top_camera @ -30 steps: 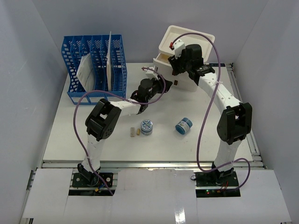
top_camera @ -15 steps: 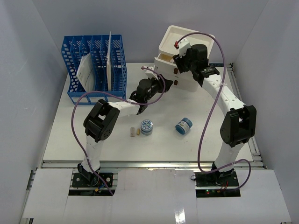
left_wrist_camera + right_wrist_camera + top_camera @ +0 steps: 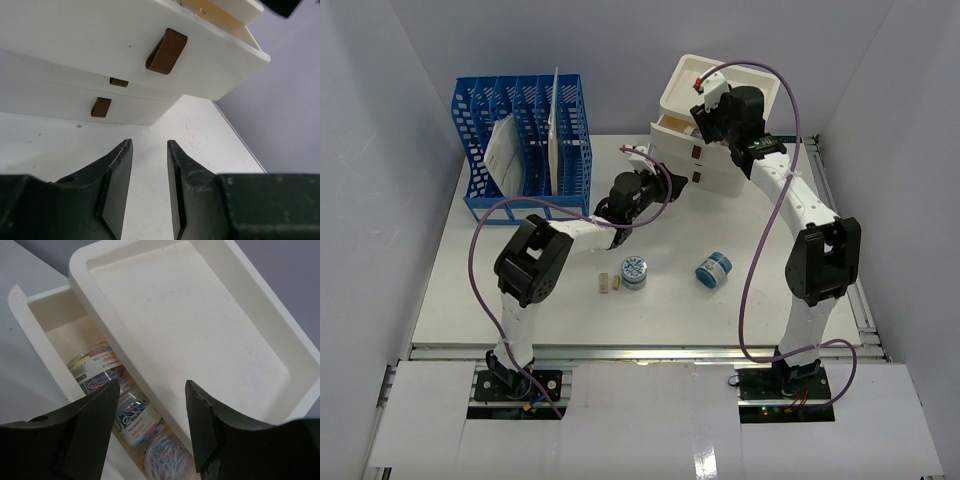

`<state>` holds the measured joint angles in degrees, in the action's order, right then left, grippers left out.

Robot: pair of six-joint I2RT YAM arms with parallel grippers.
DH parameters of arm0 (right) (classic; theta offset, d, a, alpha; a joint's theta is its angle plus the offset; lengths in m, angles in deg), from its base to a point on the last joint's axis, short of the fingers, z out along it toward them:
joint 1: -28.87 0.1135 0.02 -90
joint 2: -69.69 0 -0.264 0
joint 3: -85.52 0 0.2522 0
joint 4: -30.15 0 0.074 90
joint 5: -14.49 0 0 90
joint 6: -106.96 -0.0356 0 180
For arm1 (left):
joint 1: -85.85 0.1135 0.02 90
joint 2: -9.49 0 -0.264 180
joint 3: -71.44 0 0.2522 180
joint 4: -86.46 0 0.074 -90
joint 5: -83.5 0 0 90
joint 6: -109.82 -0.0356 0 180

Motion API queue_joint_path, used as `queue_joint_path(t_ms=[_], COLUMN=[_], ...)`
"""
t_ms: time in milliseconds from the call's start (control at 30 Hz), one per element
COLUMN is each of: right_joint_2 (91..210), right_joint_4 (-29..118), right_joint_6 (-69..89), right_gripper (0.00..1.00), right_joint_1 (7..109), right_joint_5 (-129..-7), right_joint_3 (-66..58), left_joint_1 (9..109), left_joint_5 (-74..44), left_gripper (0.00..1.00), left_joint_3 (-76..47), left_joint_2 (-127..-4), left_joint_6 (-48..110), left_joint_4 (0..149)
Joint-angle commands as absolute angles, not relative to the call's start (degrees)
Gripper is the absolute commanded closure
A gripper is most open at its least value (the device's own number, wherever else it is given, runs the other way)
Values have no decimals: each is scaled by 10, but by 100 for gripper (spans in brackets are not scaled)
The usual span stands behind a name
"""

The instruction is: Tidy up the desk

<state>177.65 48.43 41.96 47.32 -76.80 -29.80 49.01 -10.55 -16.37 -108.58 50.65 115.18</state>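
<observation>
The desk (image 3: 520, 290) is a wide white tabletop. At its back right stands a white stacked drawer box (image 3: 718, 178) with its top drawer (image 3: 670, 125) pulled out. My right gripper (image 3: 703, 122) hovers open above that drawer. In the right wrist view the right gripper (image 3: 152, 385) is empty, and jars of coloured paper clips (image 3: 132, 412) lie in the drawer below it. My left gripper (image 3: 670, 183) sits low in front of the box. In its wrist view the left gripper (image 3: 149, 145) is open and empty, just short of the brown handles (image 3: 166, 51).
A blue slotted file rack (image 3: 525, 145) holding papers stands at the back left. Mid-desk lie a paper-clip jar (image 3: 634, 272), a blue jar (image 3: 714, 269) and two small tan blocks (image 3: 609, 284). A metal rail (image 3: 640, 350) runs along the near edge.
My right gripper has risen and moved back from the drawer's front to above the box. The left arm has hardly moved.
</observation>
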Motion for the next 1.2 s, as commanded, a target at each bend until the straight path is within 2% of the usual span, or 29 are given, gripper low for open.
queue_joint_path(t_ms=[0, 200, 367, 433, 933, 1167], right_joint_2=[1793, 1819, 1844, 1840, 1832, 1844], right_joint_4=[489, 515, 561, 569, 618, 638], right_joint_6=[428, 439, 438, 438, 433, 419], right_gripper=[42, 49, 69, 73, 74, 74], right_joint_1=[459, 452, 441, 441, 441, 441], right_joint_5=[-743, -734, -692, -672, -621, -607], right_joint_3=[-330, -366, -403, -398, -406, -419], left_joint_1=[494, 495, 495, 495, 496, 496], left_joint_5=[-121, -133, -140, -145, -149, -103], left_gripper=[55, 55, 55, 55, 55, 56], left_joint_3=[-165, -199, -240, -256, -441, -559], left_joint_2=[-1032, -1057, -1084, -1097, -1227, -1295], left_joint_6=[491, 496, 500, 501, 495, 508], left_joint_4=[1163, 1152, 1136, 1132, 1072, 1035])
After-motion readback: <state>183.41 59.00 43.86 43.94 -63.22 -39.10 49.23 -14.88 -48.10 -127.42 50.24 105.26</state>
